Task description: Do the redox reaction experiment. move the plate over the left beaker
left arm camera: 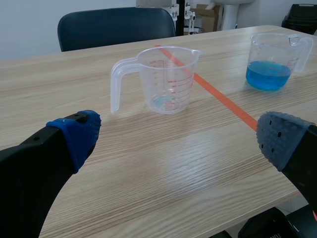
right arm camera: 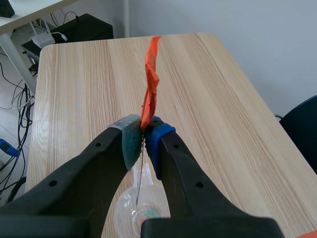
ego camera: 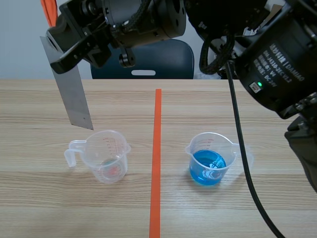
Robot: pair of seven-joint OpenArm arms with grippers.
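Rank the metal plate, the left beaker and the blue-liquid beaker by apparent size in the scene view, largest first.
1. metal plate: the longest, though narrow. It hangs raised, nearer the camera, so its rank is unsure.
2, tied. left beaker and blue-liquid beaker: they look alike in size.

Right arm (ego camera: 280, 59) casing carried white print. "DAMIAO" was legible, with "V4" on the line below. The other characters and a line starting "DC" were too small to make out. Left beaker (left arm camera: 168, 82) bore a red graduated scale; its figures were too small to read.
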